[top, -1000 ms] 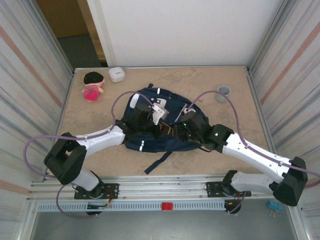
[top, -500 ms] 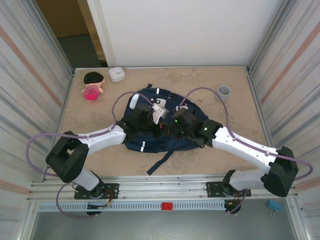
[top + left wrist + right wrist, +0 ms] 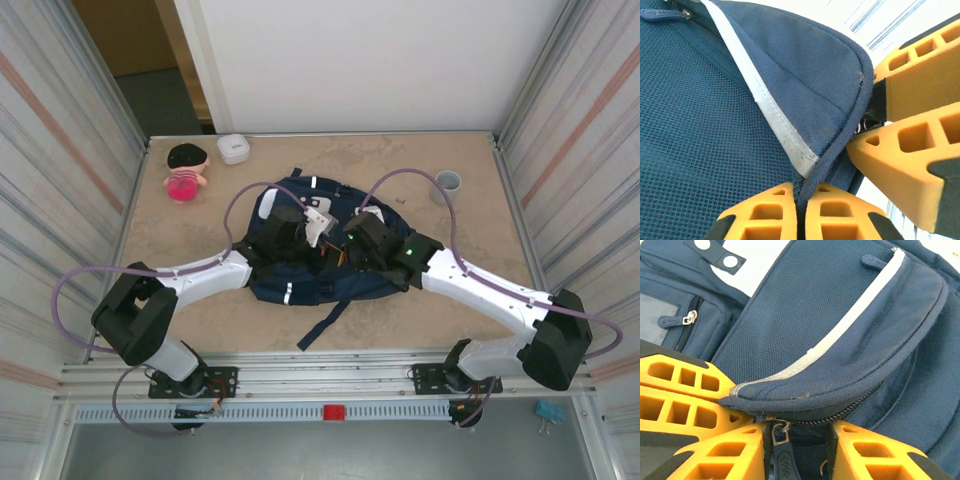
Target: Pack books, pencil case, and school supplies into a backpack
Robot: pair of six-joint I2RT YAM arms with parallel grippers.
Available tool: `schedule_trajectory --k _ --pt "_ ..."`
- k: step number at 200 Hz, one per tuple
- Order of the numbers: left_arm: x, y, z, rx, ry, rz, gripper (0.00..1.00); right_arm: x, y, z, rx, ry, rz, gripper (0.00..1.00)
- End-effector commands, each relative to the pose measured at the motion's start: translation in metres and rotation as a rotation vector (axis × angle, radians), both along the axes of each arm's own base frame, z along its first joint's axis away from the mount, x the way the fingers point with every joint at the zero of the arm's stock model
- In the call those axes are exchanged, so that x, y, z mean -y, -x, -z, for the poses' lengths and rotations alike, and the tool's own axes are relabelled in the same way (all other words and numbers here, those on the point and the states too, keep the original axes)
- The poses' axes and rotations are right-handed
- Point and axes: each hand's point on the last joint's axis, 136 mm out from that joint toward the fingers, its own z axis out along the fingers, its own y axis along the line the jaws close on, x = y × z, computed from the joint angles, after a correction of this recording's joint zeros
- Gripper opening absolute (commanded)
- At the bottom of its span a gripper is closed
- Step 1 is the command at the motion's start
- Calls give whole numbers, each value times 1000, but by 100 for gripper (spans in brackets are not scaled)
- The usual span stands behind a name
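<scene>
Right arm is still over the backpack (image 3: 310, 282) next to the left arm, its claw (image 3: 797, 432) narrower now but fingers apart, a zipper pull (image 3: 781, 460) between them. Left claw (image 3: 799, 192) pinched together on the corded edge of the backpack's flap (image 3: 805, 75). Backpack lies mid table (image 3: 420, 170), both claws meeting over its middle

backpack (image 3: 840, 315): matt woven mesh cloth | zipper slider (image 3: 779, 429): shiny metal
</scene>
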Motion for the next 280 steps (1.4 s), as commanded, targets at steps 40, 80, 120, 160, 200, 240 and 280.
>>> schedule_trajectory --k 40,80,120,160,200,240,280 --pt "6 5 -27 18 74 29 0 17 -7 5 -16 115 37 30" --pt "6 5 -27 21 70 29 0 27 -7 -5 16 158 56 25" --pt "6 4 -29 25 76 28 0 31 -6 3 -40 172 73 25" --pt "6 5 -28 24 71 28 0 17 -1 7 -118 92 19 25" --pt "4 6 -29 30 71 27 0 13 5 0 -184 11 38 34" --pt "3 6 -29 31 72 24 0 9 9 -3 -139 80 4 39" --pt "5 7 -31 29 85 31 0 -1 8 -2 -103 77 -43 43"
